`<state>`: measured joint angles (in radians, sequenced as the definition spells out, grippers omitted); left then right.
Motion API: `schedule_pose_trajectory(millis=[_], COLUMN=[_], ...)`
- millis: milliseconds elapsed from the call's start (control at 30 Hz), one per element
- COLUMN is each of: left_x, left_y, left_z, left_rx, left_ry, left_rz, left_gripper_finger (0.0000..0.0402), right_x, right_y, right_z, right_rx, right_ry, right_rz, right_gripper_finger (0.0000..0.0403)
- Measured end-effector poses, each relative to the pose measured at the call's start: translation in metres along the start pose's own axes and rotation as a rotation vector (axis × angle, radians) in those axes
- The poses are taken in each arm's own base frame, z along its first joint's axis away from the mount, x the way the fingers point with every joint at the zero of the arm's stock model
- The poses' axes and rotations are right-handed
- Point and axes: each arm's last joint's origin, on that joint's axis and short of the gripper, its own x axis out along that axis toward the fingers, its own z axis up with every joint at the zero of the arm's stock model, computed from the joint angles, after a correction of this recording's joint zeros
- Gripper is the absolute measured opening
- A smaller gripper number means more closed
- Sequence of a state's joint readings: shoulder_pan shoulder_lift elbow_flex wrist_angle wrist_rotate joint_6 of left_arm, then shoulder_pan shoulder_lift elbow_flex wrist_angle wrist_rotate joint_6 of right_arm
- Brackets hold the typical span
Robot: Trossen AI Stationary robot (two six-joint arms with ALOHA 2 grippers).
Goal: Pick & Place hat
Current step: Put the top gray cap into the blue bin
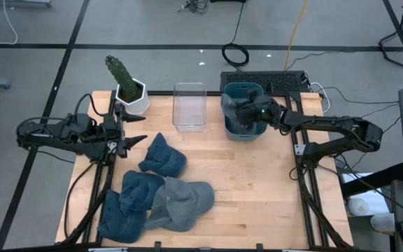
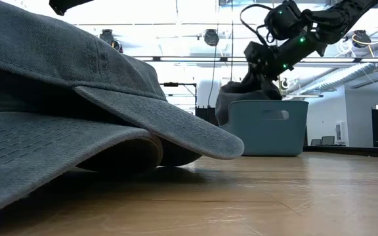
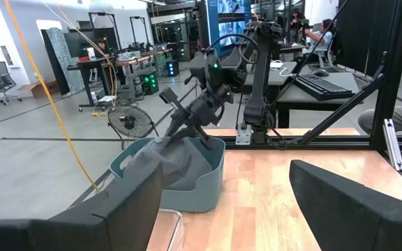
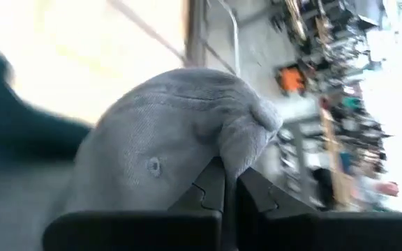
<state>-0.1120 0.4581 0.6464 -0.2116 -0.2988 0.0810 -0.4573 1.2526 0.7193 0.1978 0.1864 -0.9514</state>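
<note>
From above, the right gripper (image 1: 245,112) is over the teal bin (image 1: 243,133) at the back of the wooden table (image 1: 257,189), fingers pressed together on a grey hat (image 1: 238,117) that hangs into the bin. The left gripper (image 1: 137,132) waits at the table's left side, its fingers spread and holding nothing. In front of it lie more caps: a blue hat (image 1: 163,157) nearest the gripper, then a pile (image 1: 156,203) of blue and grey ones toward the front edge. A clear tub (image 1: 189,106) and a potted cactus (image 1: 124,80) stand along the back.

From table height, the brims of the piled caps (image 2: 110,111) fill the near view. Beyond, the right gripper (image 2: 262,64) hangs over the bin (image 2: 268,128) with dark cloth (image 2: 241,88) drooping from it onto the rim.

The left wrist camera looks past its own spread fingers (image 3: 326,202) to the bin (image 3: 187,181), where the grey hat (image 3: 166,157) slumps half in, half over the near wall, pinched from above by the other arm.

The right wrist camera shows its fingers (image 4: 218,185) shut on a fold of the hat's crown (image 4: 166,146), near an eyelet.

The hat looks light, soft and floppy; only the brim should keep any shape. A pinch on a fold of the crown seems enough, though the loose cloth may snag on the bin's rim.
</note>
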Motion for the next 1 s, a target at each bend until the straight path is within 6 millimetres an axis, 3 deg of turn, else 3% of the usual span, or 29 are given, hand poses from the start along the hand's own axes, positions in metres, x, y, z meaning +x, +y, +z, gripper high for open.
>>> schedule_pose_trajectory(millis=[200,367,533,667,1000], left_x=[0.000,0.000,0.000,0.000,0.000], left_y=[0.000,0.000,0.000,0.000,0.000], left_z=[0.000,0.000,0.000,0.000,0.000], left_rx=[0.000,0.000,0.000,0.000,0.000], left_ry=[0.000,0.001,0.000,0.000,0.000], left_rz=[0.000,0.000,0.000,0.000,0.000], left_gripper_finger=[0.0313,0.0322,0.0324,0.0317,0.0317], right_x=[0.001,0.002,0.001,0.002,0.024], right_y=[-0.001,-0.001,0.001,-0.002,0.002], right_z=[-0.007,-0.023,-0.038,-0.042,-0.047], right_rx=[0.237,0.330,0.329,0.224,0.111], right_ry=[-0.120,-0.050,0.069,0.135,0.186], right_rz=[0.157,0.233,0.256,0.187,0.104], right_gripper_finger=[0.0000,0.0000,0.0000,0.0000,0.0000])
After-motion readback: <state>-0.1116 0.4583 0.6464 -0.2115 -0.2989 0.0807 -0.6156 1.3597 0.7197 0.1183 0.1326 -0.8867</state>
